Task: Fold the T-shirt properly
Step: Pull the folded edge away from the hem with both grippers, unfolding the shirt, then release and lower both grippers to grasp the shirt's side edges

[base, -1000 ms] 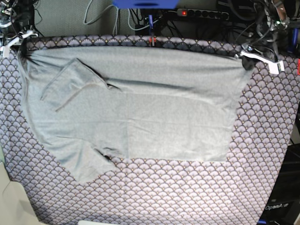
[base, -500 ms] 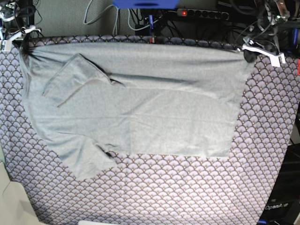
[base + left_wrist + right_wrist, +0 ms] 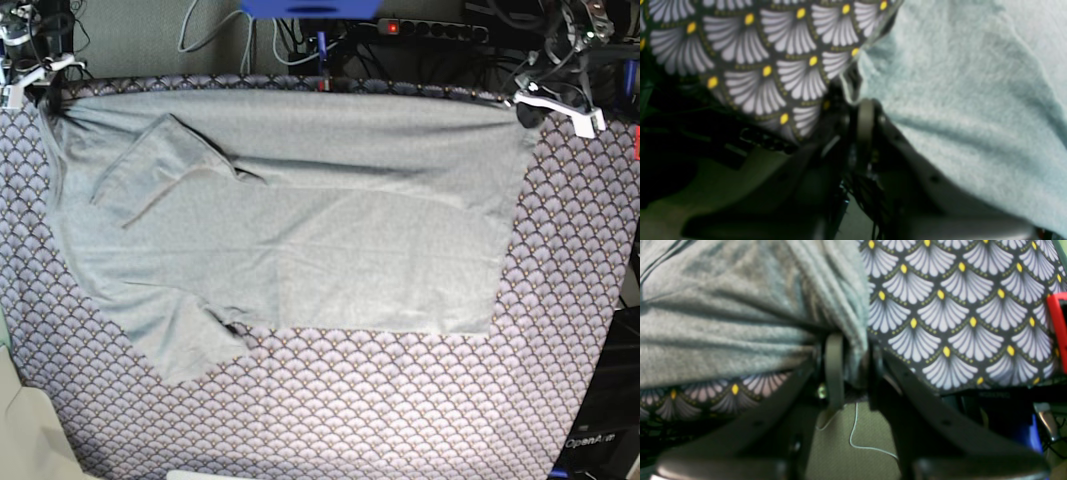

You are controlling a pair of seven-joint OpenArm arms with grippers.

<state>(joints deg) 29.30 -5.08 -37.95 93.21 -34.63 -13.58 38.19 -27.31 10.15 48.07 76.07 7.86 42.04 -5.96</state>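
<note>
The light grey T-shirt (image 3: 300, 220) lies spread flat across the far half of the table, one sleeve folded onto the body at upper left, the other sleeve at lower left. My left gripper (image 3: 527, 110) is shut on the shirt's far right corner (image 3: 853, 90) at the table's back edge. My right gripper (image 3: 45, 98) is shut on the shirt's far left corner (image 3: 853, 350). Both corners sit pinched between the fingers, near the table's back edge.
The purple-grey fan-scale cloth (image 3: 350, 400) covers the table; its near half shows no objects. Cables and a power strip (image 3: 430, 30) sit behind the back edge. A red object (image 3: 1057, 330) shows at the right of the right wrist view.
Both grippers pulled the shirt's far edge back toward the table's rear edge. The shirt slid a little away from me and lies tauter along the back.
</note>
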